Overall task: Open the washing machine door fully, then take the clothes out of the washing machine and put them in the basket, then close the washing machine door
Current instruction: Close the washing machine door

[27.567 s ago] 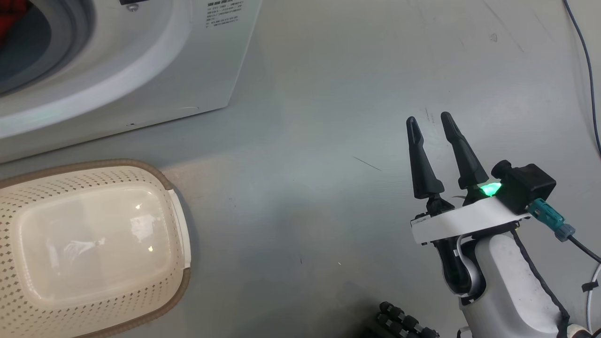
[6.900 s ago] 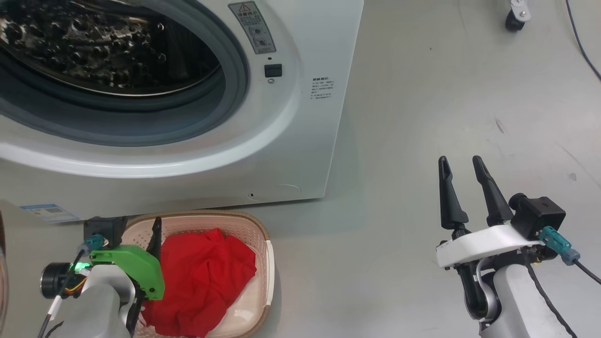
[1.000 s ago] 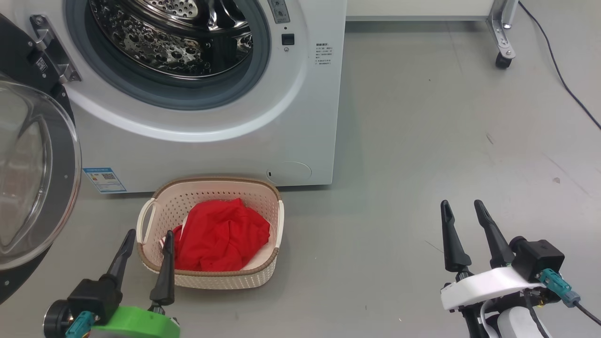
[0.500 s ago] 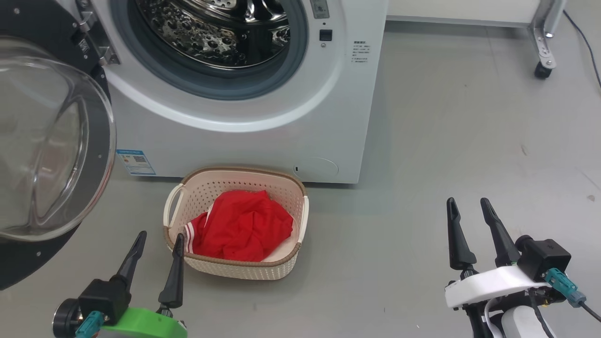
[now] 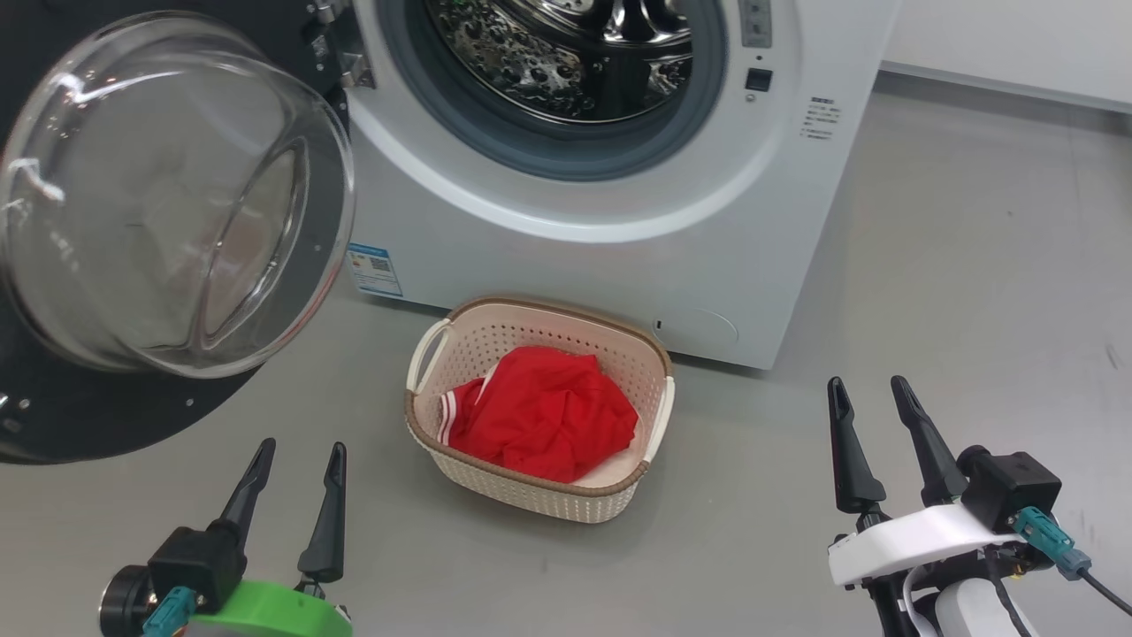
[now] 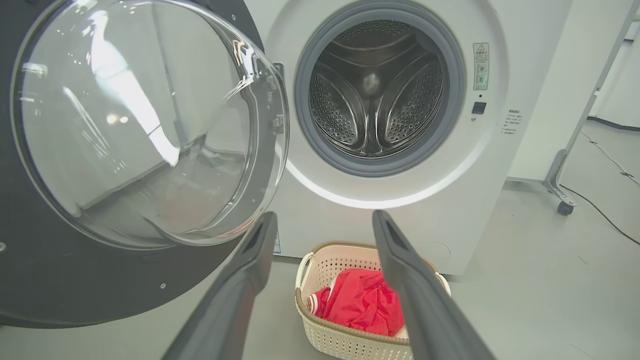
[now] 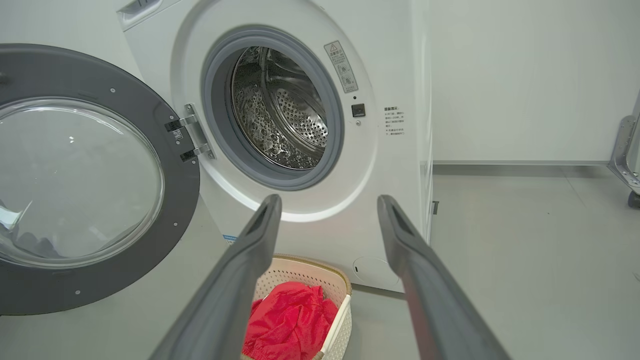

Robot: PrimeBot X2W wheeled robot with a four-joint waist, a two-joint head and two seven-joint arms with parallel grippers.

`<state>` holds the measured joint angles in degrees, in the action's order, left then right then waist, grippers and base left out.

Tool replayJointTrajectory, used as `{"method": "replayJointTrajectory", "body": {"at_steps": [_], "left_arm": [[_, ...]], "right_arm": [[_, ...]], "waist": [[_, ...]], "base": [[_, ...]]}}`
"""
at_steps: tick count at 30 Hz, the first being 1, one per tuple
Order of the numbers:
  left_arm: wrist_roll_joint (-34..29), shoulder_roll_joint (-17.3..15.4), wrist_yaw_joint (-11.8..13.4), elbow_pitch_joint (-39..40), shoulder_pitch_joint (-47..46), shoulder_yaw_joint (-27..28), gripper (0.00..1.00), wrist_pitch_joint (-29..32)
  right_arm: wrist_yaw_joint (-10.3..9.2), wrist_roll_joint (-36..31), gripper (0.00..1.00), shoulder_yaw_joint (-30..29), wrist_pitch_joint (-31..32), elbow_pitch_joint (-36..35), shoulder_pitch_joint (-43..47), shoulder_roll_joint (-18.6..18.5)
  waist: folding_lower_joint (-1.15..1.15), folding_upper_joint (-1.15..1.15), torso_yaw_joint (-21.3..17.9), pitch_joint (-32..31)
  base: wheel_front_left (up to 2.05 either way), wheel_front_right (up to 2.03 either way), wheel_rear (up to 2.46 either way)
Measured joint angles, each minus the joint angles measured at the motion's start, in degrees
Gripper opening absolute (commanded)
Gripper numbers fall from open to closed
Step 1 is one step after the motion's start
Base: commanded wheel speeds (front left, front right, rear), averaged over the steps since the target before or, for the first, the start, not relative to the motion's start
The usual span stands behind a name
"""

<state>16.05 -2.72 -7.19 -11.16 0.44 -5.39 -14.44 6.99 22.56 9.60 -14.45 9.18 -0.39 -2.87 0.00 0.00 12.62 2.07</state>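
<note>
The white washing machine [image 5: 619, 239] stands at the top centre, its steel drum [image 6: 372, 95] bare of fabric. Its round black door [image 5: 168, 203] with the bulging glass bowl hangs swung wide to the left [image 6: 140, 125] [image 7: 80, 180]. On the floor in front sits the cream basket [image 5: 650, 425] [image 6: 310, 260] [image 7: 340, 285], holding the red clothes [image 5: 544, 416] [image 6: 362, 302] [image 7: 287, 320] with white stripes. My left gripper [image 5: 301, 451] [image 6: 322, 217] is open and empty, low at the left of the basket. Well right of the basket, my right gripper [image 5: 868, 385] [image 7: 327, 200] is open and empty.
Grey floor spreads to the right of the machine. A metal frame leg on a caster [image 6: 562, 195] [image 7: 625, 165] stands by the pale wall at the right, with a dark cable [image 6: 607, 217] trailing on the floor.
The head camera has swung left: the machine, the door and the basket sit further right in its picture. Both grippers are still open but higher, and the clothes lie unmoved in the basket.
</note>
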Motion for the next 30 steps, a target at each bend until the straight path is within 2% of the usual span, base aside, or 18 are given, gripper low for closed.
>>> {"method": "replayJointTrajectory", "body": {"at_steps": [16,30], "left_arm": [[0.01,0.00,0.01,-0.31,0.12,0.23,1.00,0.00],[0.02,-0.04,0.01,0.57,0.85,1.62,1.00,0.00]], "right_arm": [[0.00,0.70,1.00,1.32,0.00,0.55,0.94,0.08],[0.00,1.09,1.00,3.54,0.00,0.69,1.21,0.30]], "waist": [[0.00,0.00,11.30,-2.41],[0.00,0.00,16.41,-3.14]], "base": [[0.00,0.00,0.00],[0.00,0.00,0.00]]}}
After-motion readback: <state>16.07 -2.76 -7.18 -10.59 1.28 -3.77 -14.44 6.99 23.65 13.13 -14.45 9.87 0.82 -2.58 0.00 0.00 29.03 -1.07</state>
